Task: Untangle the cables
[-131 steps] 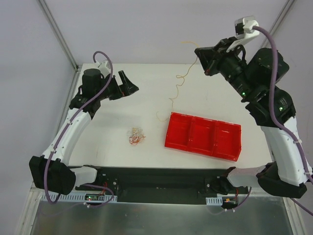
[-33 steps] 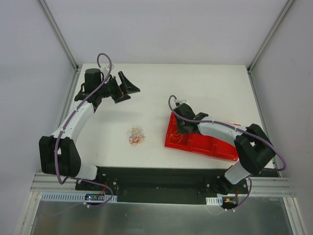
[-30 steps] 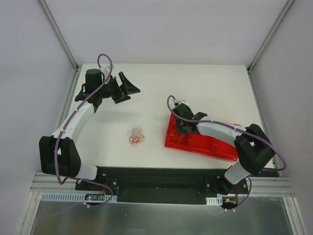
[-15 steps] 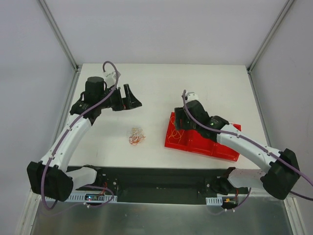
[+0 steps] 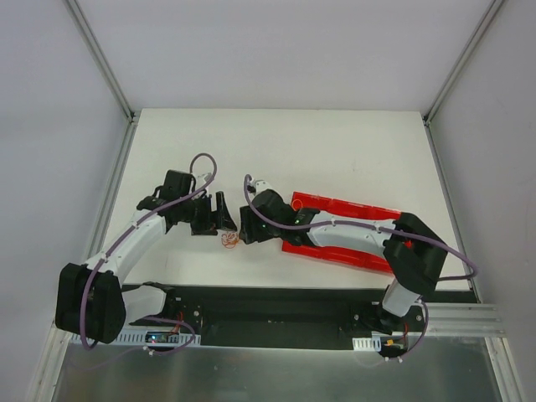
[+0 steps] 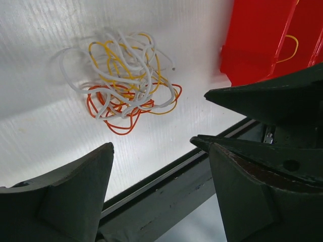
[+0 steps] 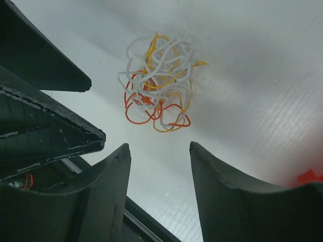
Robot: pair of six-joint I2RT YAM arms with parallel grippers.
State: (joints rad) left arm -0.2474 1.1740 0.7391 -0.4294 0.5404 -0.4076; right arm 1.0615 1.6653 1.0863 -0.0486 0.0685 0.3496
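Small tangle of thin white, yellow and orange cables (image 6: 126, 80) on white table (image 5: 335, 142), near red plastic tray's (image 5: 352, 207) left end. Left gripper (image 5: 224, 223) and right gripper (image 5: 244, 231) flank it, fingers spread wide, empty.

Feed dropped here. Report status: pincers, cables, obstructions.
Left pincer open, right pincer open, both low beside the cables. Cables bunched on table, ungrasped. Red bin close, not touching them.
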